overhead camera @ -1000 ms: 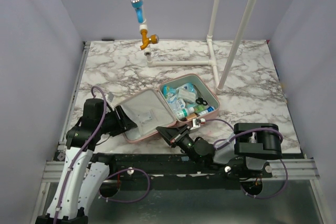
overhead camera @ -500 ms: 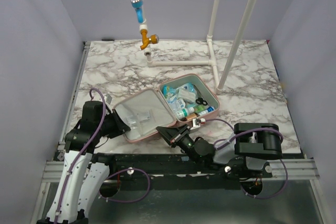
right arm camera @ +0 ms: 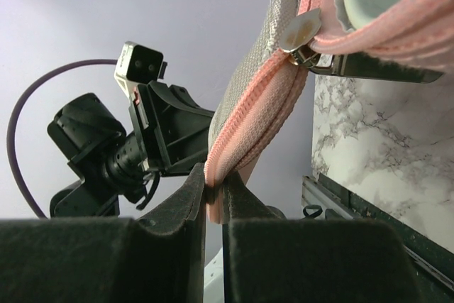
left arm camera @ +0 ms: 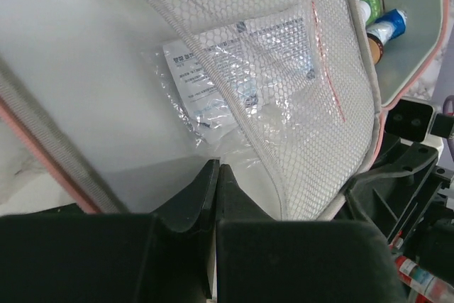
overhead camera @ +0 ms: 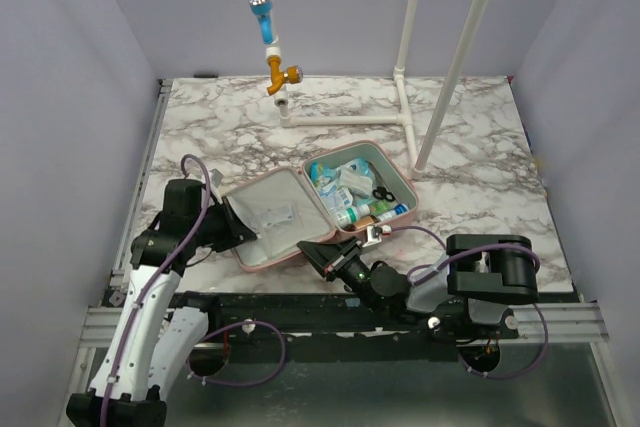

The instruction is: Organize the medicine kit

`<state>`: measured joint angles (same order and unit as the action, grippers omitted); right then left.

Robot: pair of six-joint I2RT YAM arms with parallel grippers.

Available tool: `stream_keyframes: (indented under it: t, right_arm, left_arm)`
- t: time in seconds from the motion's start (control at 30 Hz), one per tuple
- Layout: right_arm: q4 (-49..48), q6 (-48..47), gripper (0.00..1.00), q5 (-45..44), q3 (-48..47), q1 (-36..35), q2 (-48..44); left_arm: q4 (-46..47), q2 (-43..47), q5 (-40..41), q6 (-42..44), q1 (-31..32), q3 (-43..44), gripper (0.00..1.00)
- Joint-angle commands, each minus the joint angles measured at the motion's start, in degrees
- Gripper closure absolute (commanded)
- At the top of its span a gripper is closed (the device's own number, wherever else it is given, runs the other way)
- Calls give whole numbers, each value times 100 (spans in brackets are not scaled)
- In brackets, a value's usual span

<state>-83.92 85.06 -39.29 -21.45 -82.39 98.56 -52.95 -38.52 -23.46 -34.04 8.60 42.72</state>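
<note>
Your pink rounded-square zippered case, lined in smooth grey, lies open near the front edge of the marble-patterned table, long axis left to right, lid half leftward. A honeycomb mesh pocket covers a clear plastic packet. Your left gripper has its fingers pressed together; your right gripper pinches the case's pink fabric rim.

- medicine kit: pink rounded-square zip clamshell, grey lining.
- Unzipped, both halves spread side by side on the desk, near its front edge, left of centre.
- Left half: mesh pocket over a clear printed packet.
- Right half: deeper tray, packed with small bottles and packets.
</note>
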Motion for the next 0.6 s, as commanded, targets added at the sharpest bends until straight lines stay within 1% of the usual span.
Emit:
stream_keyframes:
  t: [0.0, 0.33, 0.43, 0.47, 0.57]
  right_arm:
    - [-1831, -183, 99, 171, -122, -22, -203]
    - [-1833, -165, 99, 151, -149, -19, -186]
    - [-1830, -171, 99, 118, -140, -16, -199]
    - [-1833, -177, 99, 116, -140, -12, -211]
    - [-1831, -209, 99, 80, -131, -12, -249]
  left_arm:
    - [576, -268, -592, 46, 1, 32, 100]
    - [1350, -596, -911, -397, 125, -175, 100]
    - [1245, -596, -803, -372, 141, -106, 100]
    - [1144, -565, -699, -326, 141, -63, 97]
    - [722, -441, -379, -139, 141, 121, 80]
